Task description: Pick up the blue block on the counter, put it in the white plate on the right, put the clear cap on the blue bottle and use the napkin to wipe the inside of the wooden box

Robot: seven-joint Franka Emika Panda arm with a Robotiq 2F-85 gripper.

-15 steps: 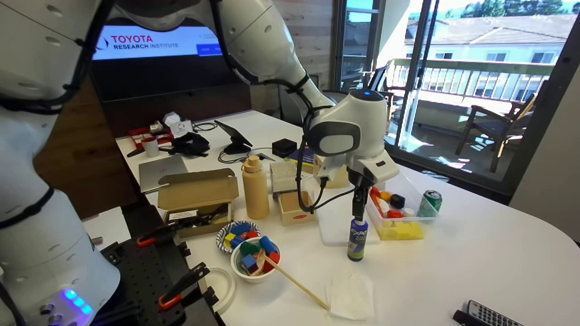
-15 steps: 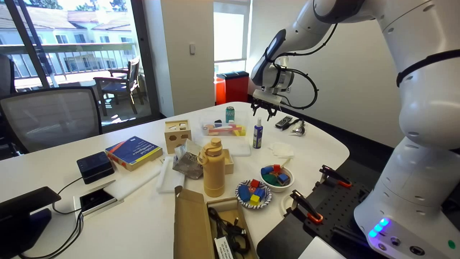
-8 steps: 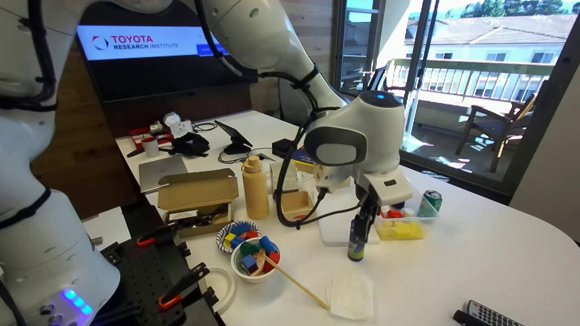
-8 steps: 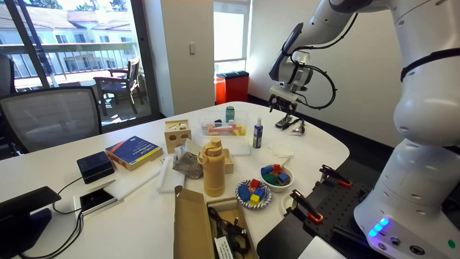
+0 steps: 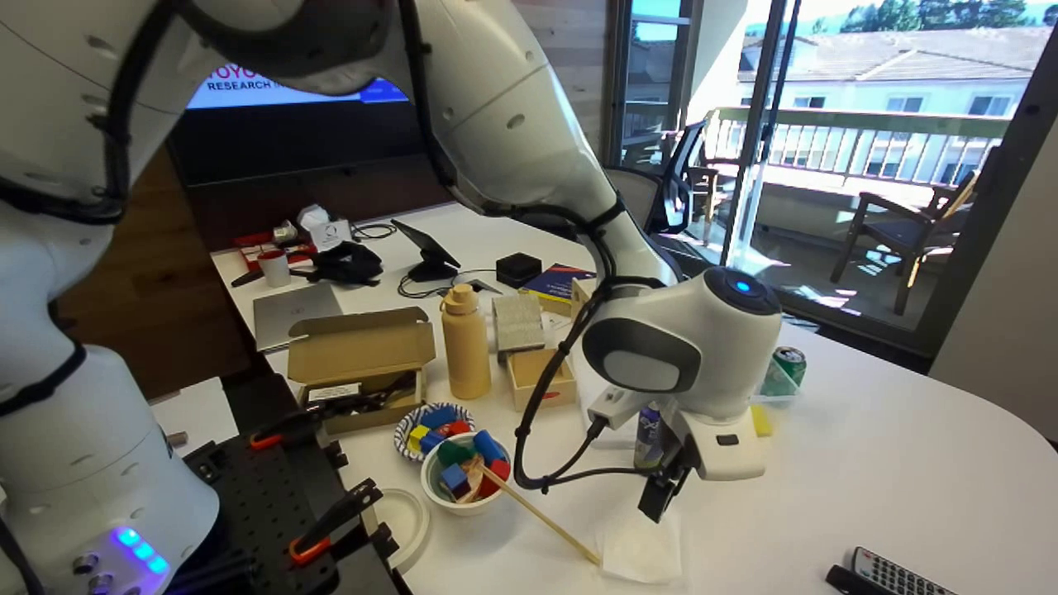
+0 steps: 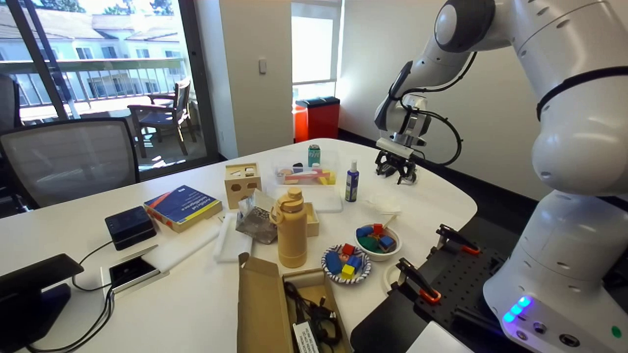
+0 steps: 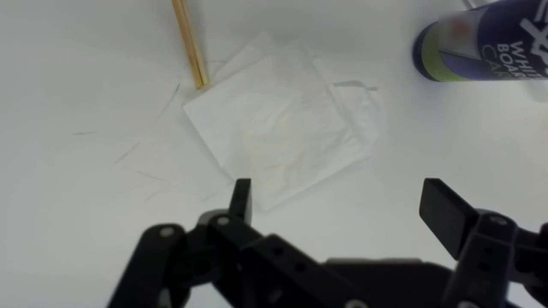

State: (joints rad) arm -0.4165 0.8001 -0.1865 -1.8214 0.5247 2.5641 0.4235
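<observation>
Gripper (image 7: 337, 188) over bench (image 5: 876, 430) near napkin (image 7: 278, 124), jaws spread wide. Wooden stick (image 7: 189, 45) ends at napkin's edge. Blue bottle (image 6: 352, 186) stands upright nearby.

Blue bottle (image 7: 483, 47): "BOAR"; screen (image 5: 289, 124): "RESEARCH"

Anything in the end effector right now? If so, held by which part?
Nothing held. The end effector stands open, gripping nothing; the napkin lies on the table.
</observation>
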